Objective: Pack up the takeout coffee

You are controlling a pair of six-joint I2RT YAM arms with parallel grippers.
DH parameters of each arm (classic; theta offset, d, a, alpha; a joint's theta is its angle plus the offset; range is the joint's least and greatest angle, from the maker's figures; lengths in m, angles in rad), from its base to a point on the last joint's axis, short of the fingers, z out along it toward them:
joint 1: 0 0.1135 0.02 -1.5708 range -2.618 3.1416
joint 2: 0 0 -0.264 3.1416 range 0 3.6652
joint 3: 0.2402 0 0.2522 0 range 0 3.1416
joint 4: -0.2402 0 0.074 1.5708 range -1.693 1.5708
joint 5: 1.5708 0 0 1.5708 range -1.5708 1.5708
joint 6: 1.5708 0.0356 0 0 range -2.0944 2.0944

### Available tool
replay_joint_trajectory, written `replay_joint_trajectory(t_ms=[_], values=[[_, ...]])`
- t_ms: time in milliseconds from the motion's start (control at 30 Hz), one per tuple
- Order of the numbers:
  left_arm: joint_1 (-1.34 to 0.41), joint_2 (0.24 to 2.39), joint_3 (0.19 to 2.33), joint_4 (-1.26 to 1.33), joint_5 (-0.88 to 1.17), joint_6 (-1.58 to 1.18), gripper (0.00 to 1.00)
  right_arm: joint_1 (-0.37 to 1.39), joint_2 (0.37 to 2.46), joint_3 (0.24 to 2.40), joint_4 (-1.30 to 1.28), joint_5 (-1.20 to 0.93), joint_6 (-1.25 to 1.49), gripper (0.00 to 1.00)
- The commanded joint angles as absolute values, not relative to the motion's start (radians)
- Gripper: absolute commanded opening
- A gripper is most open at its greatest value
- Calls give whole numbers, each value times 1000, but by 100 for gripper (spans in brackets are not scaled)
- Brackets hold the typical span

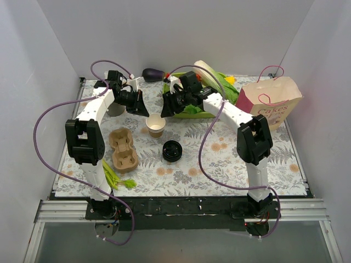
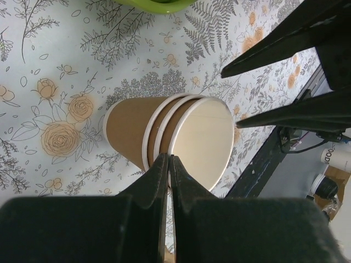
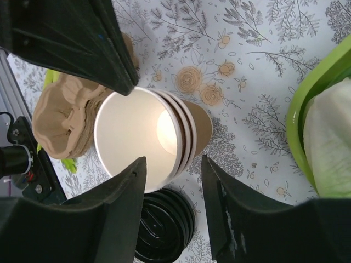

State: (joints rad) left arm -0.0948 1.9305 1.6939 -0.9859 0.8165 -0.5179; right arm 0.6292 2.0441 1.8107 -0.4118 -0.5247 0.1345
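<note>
Jaws clenched left, parted right, at cups (image 1: 156,125) held above floral tablecloth (image 1: 219,159); white walls (image 1: 164,33).

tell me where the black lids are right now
In the top view the black lids sit about mid-picture, just below the paper cups and right of the pulp tray.

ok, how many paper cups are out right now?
3, going by the rims: all nested in one stack held up by the left gripper, just right of the pulp tray. More could be hidden inside.
</note>
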Motion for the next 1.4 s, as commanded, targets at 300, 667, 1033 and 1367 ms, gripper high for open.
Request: replay_joint_trajectory(t_ms=[300, 667, 1033, 1367], values=[[-103, 1825, 1698, -962, 831, -541, 0, 658, 2085, 1881, -446, -408, 126, 36], [-103, 1832, 1701, -950, 839, -551, 0, 663, 2094, 1884, -457, -400, 120, 1], [-89, 1614, 1579, -721, 770, -649, 57, 534, 2016, 1818, -352, -791, -8, 1], [-89, 1552, 1312, -519, 836, -836, 55, 494, 2048, 1832, -337, -946, 34, 1]])
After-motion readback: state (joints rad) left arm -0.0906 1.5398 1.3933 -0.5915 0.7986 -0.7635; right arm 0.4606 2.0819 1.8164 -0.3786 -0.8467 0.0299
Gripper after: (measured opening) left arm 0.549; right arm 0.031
